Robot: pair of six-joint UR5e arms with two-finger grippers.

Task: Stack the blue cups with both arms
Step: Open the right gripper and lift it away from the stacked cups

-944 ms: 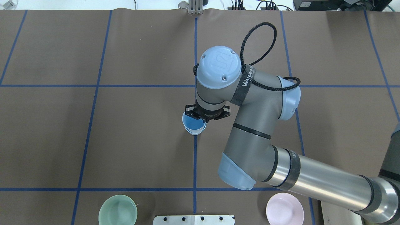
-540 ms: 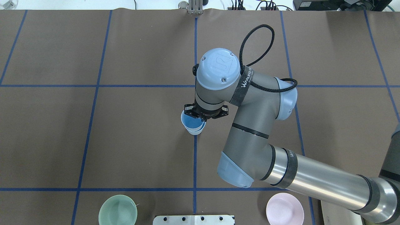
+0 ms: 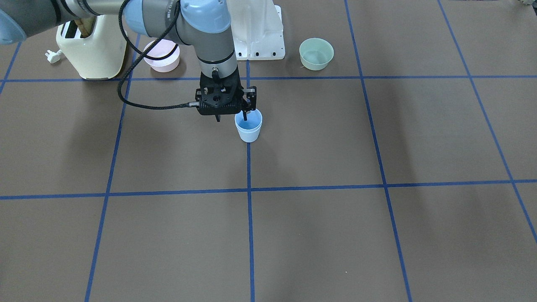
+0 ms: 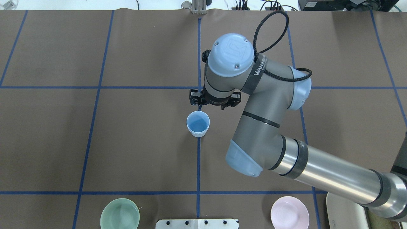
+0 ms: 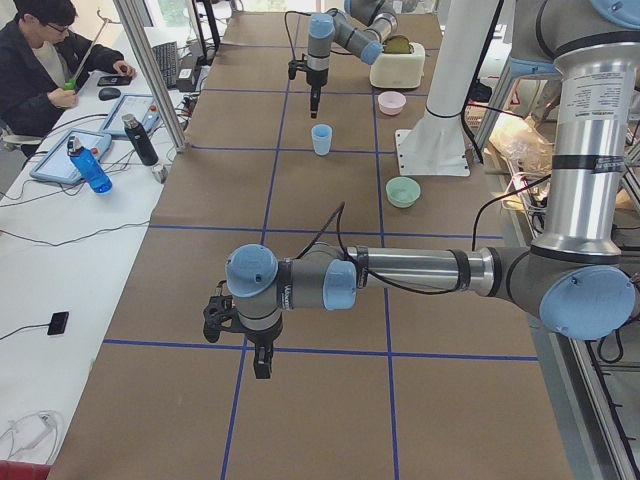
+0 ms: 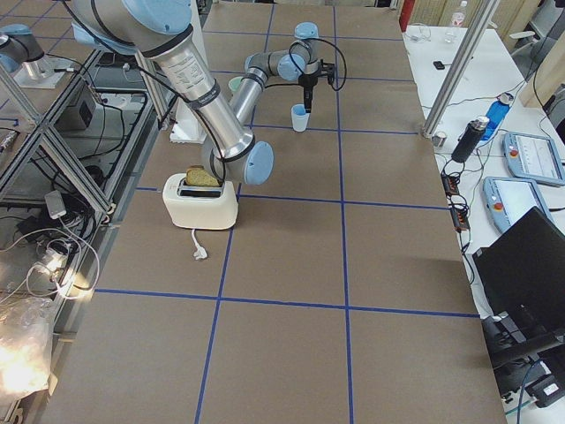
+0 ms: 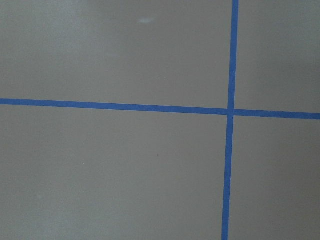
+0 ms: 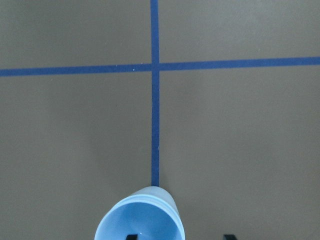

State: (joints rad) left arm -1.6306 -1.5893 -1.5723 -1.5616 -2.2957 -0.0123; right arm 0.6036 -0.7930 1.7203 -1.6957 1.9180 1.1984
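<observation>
The right gripper (image 3: 231,116) hangs fingers-down with its jaws apart and nothing between them. The cups (image 3: 248,126) stand upright right under it, one nested in the other; the wrist camera catches a double rim. From that camera one fingertip (image 8: 131,236) shows over the open mouth and the other outside the rim. The side view puts the fingers above the cups, not touching. The cups sit on a blue tape line (image 4: 198,165) on the brown table (image 3: 335,167).

A black strap (image 4: 258,69) round the arm above the gripper carries white lettering that starts "WANE"; I can't read the rest.

Beyond the gripper, toward the robot's base, sit a green bowl (image 3: 316,53) to one side and a pink bowl (image 3: 162,56) and a cream toaster (image 3: 90,50) to the other.

The left gripper (image 5: 262,368) hangs far from the cups over a tape crossing; I cannot tell how its jaws stand.
</observation>
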